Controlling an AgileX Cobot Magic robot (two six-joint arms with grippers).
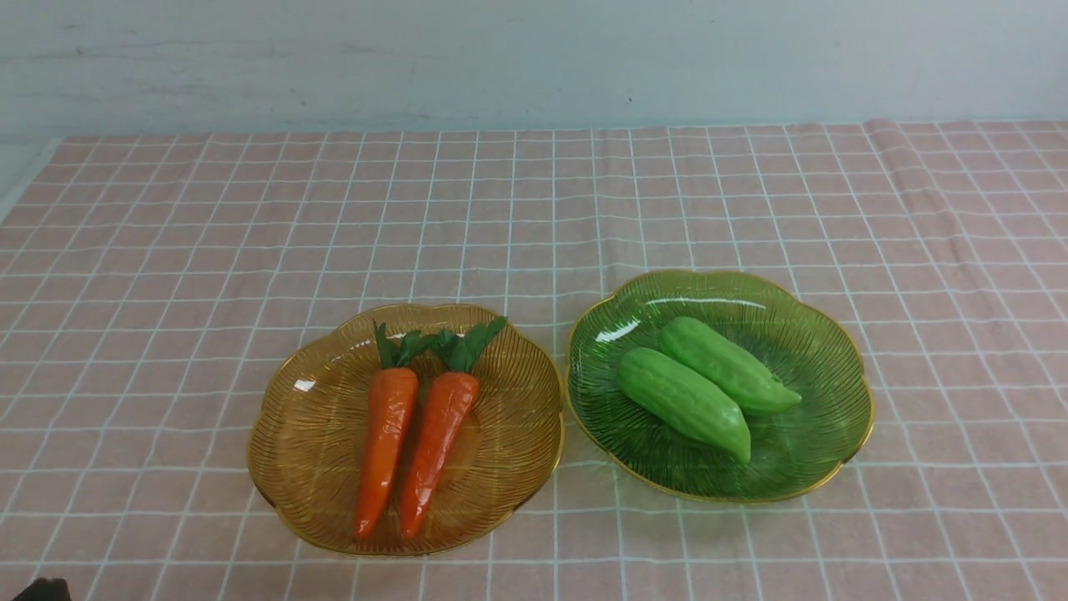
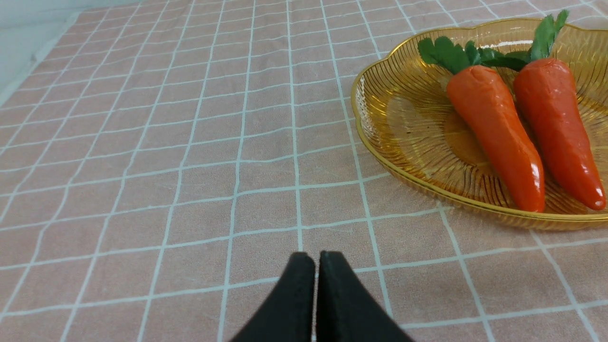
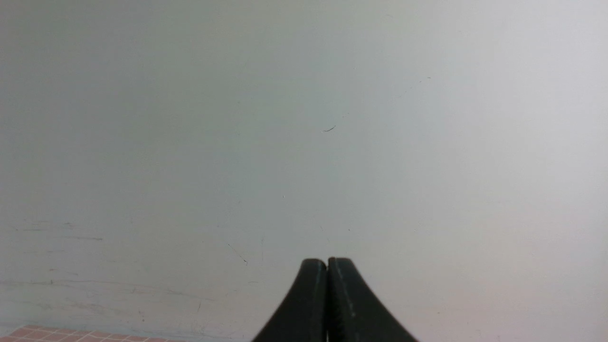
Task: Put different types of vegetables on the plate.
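Two glossy orange carrots (image 1: 388,434) (image 1: 438,426) with dark green tops lie side by side in an amber plate (image 1: 309,442). Two light green ridged gourds (image 1: 684,402) (image 1: 727,364) lie together in a green plate (image 1: 822,367) to its right. In the left wrist view my left gripper (image 2: 316,256) is shut and empty over bare cloth, short of the amber plate (image 2: 403,128) and its carrots (image 2: 496,128) (image 2: 553,123). A dark bit of that arm (image 1: 42,589) shows at the front view's lower left corner. My right gripper (image 3: 327,261) is shut, holds nothing and faces the pale wall.
A pink cloth (image 1: 167,275) with a white grid covers the table up to a pale wall (image 1: 534,58) at the back. The cloth's left edge (image 1: 29,179) shows bare table beside it. A corner of the cloth (image 3: 28,332) shows in the right wrist view.
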